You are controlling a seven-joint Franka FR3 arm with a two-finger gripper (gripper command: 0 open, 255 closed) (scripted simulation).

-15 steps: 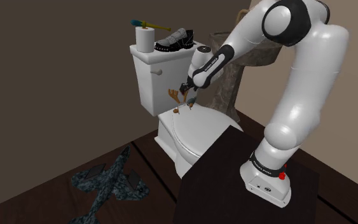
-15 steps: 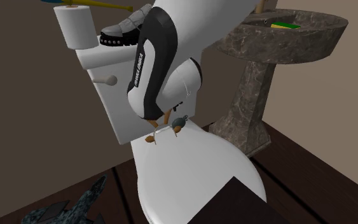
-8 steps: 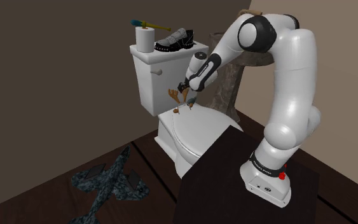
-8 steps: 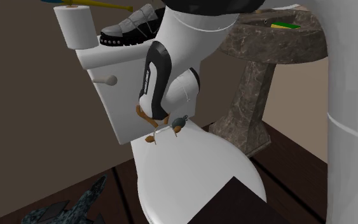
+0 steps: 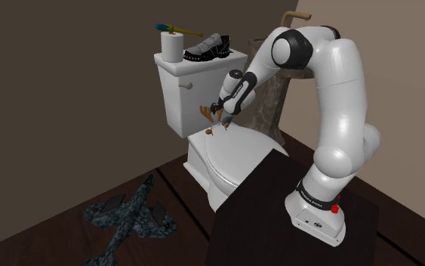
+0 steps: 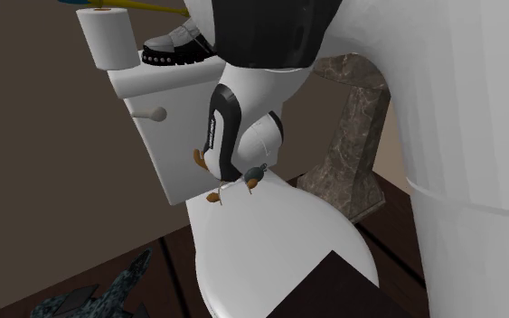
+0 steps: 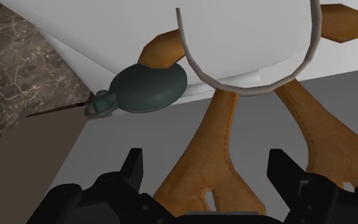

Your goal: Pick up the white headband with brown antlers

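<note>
Wrist view gives the clearest answer. The two black fingers (image 7: 134, 168) stand wide apart, and one brown antler (image 7: 212, 153) of the headband (image 7: 247, 90) is between them without touching either one. Nothing is held yet, so I judge the step in hand to be the end of the approach, just before the grasp. The next move calls, I think, for a short advance and then a closing on this antler. It also needs care not to push the small dark green round thing (image 7: 147, 89), which sits just beside the headband.

The headband is a thin whitish arc with two flat brown antlers that widen and branch toward their ends. It looks light and may slide easily when touched. In the shoulder view it is at the rear of the closed toilet lid (image 5: 241, 155), just before the tank (image 5: 180, 94). Whether it lies flat or leans there, I cannot tell.
</note>
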